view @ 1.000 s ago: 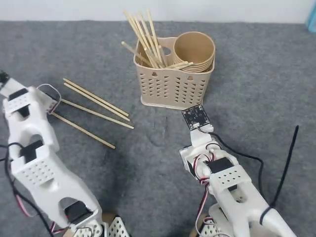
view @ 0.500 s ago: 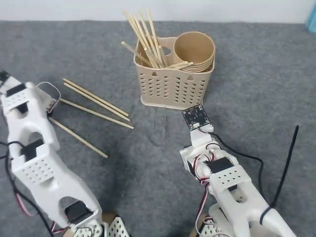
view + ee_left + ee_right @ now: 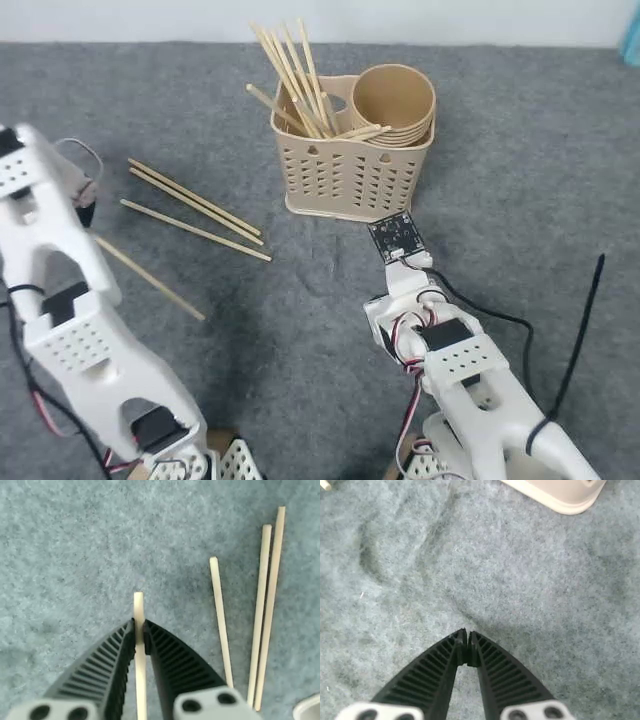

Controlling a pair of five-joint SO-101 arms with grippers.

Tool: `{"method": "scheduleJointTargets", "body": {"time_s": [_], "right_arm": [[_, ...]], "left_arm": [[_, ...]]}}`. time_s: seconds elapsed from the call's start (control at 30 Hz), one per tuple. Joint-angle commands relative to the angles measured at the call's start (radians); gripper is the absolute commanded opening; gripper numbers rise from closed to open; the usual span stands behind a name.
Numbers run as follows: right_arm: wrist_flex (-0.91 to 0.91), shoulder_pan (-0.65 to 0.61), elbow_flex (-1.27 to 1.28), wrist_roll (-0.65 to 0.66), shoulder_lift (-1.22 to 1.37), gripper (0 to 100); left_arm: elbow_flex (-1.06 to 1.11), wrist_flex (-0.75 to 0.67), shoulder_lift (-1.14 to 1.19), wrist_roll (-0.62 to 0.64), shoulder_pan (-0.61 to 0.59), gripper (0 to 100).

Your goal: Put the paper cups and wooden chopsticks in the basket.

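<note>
Pinching one chopstick (image 3: 138,605): left jaws; three chopsticks (image 3: 195,231) loose on carpet (image 3: 520,200); right jaws pressed together.

Worktop (image 3: 520,180) is covered edge to edge in grey felt-like carpet. In the right wrist view the nap shows shallow dents and a crease (image 3: 370,555). A pale strip (image 3: 450,20) runs along the far edge. Part of a blue-green object (image 3: 633,42) sits at the far right corner.
</note>
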Motion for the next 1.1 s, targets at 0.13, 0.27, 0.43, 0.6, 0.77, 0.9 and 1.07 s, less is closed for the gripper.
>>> {"method": "scheduleJointTargets", "body": {"time_s": [0.13,0.27,0.43,0.6,0.77,0.9,1.07], "right_arm": [[-0.022,0.005,-0.009,0.014,-0.007,0.8],[-0.021,0.005,-0.009,0.014,-0.007,0.8],[-0.021,0.005,-0.009,0.014,-0.007,0.8],[-0.021,0.005,-0.009,0.014,-0.007,0.8],[-0.021,0.005,-0.009,0.014,-0.007,0.8],[-0.021,0.005,-0.009,0.014,-0.007,0.8],[-0.021,0.007,-0.009,0.014,-0.007,0.8]], "left_arm": [[0.082,0.009,-0.199,-0.046,0.008,1],[0.272,-0.069,-0.420,-0.051,0.034,1],[0.515,-0.222,-0.733,-0.054,0.091,1],[0.639,-0.387,-0.979,-0.052,0.153,1],[0.642,-0.494,-1.137,-0.052,0.259,1],[0.641,-0.652,-1.244,-0.052,0.373,1],[0.641,-0.913,-1.326,-0.058,0.517,1]]}}
